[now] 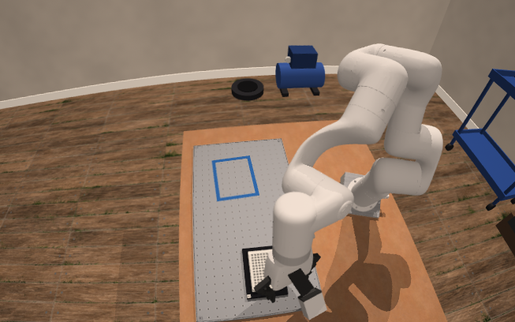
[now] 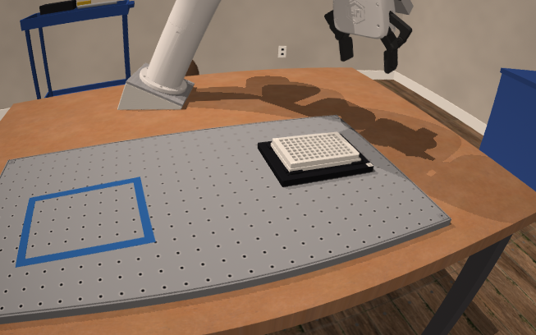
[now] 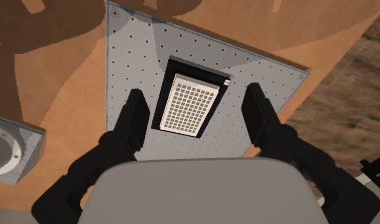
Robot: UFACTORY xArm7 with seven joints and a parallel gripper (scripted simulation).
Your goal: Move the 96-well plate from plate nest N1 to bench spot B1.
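Gripper (image 2: 367,52) fully open, holding nothing. It hangs high over the table, well above the plate (image 2: 315,150), fingers pointing down.

Wrist view: plate sits framed between the two black fingers, long axis slightly tilted relative to the finger line. No contact.

Plate is white, right way up, wells facing up, seated flat in the black nest (image 2: 280,166). Nest is on the grey perforated deck (image 2: 219,199), near the deck's right end in the exterior view, close to its far edge. In the top view the arm (image 1: 371,115) covers the right part of plate and nest; only the left strip of the well grid (image 1: 258,263) shows.

Blue taped outline (image 2: 143,209) is at the opposite end of the deck, well apart from the nest. Only deck holes inside it.

Deck lies on the brown table (image 2: 74,120). Arm base (image 2: 130,102) is mounted on the table beyond the deck's far long edge. Arm shadow falls across the table top past the deck's far right corner.

Off-table: blue cart (image 1: 487,155), blue compressor (image 1: 300,73), tyre (image 1: 247,88) on the floor.
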